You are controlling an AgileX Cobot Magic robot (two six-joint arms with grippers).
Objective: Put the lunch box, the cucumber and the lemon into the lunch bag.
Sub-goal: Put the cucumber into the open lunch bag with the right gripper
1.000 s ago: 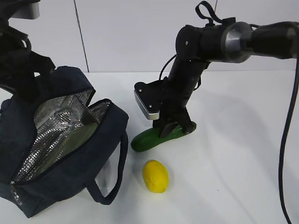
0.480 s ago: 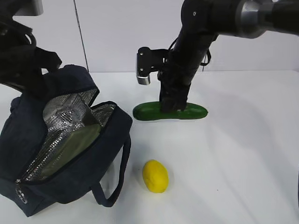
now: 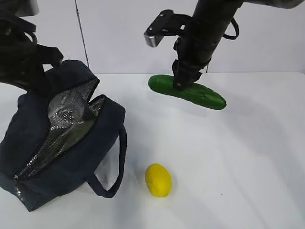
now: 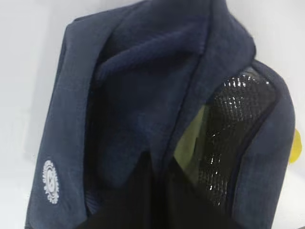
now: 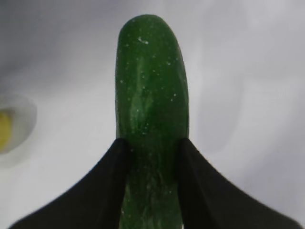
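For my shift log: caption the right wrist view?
Right end effector gripping the dark green cucumber above the white table.

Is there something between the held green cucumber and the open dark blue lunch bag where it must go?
Nothing visible. The right gripper holds the smooth dark green cucumber above bare white table; the navy fabric lunch bag gapes open at left, and the yellow oval lemon lies nearer the camera, off that path.

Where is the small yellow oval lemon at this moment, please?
In the exterior view the small yellow oval lemon lies on the white table near the front, just right of the dark navy fabric lunch bag and its loop handle.
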